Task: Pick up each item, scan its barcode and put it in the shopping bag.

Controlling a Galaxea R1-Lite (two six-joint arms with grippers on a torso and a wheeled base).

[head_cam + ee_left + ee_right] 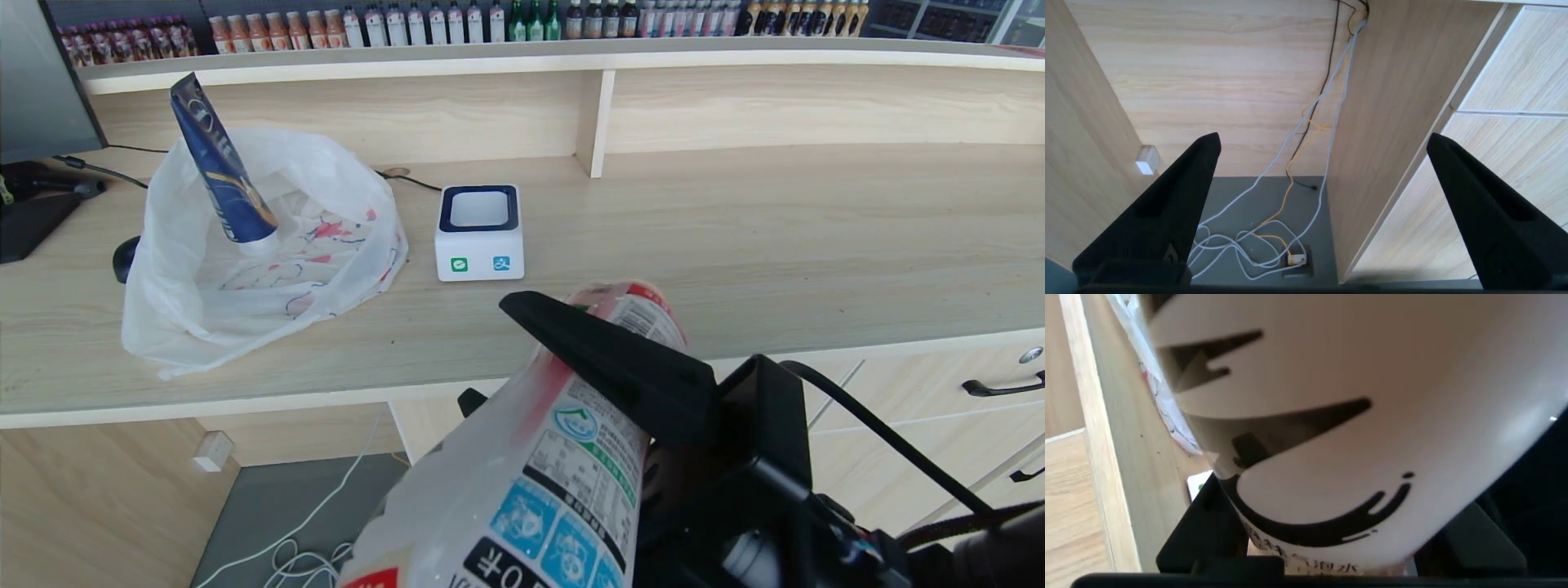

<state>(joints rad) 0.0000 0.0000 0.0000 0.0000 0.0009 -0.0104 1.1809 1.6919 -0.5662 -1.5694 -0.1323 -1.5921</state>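
Head view: counter point(735, 245) carries everything. The shopping bag point(188, 286) sits at its left, mouth slumped wide open, so drops go in without a second arm. The bottle point(555, 457) is clamped lengthwise in the right gripper point(502, 355), with one finger over the top and one under. It hangs at the counter's front edge, near the scanner point(479, 233) but not over it. The printed label faces up, and so does the scanner window (my guess: it needs a roll before scanning). The left gripper point(1323, 143) hangs below the counter over floor cables, with its jaws spread and nothing between them, parked out of the way. A blue tube point(220, 163) already stands in the bag, leaning on its wall.
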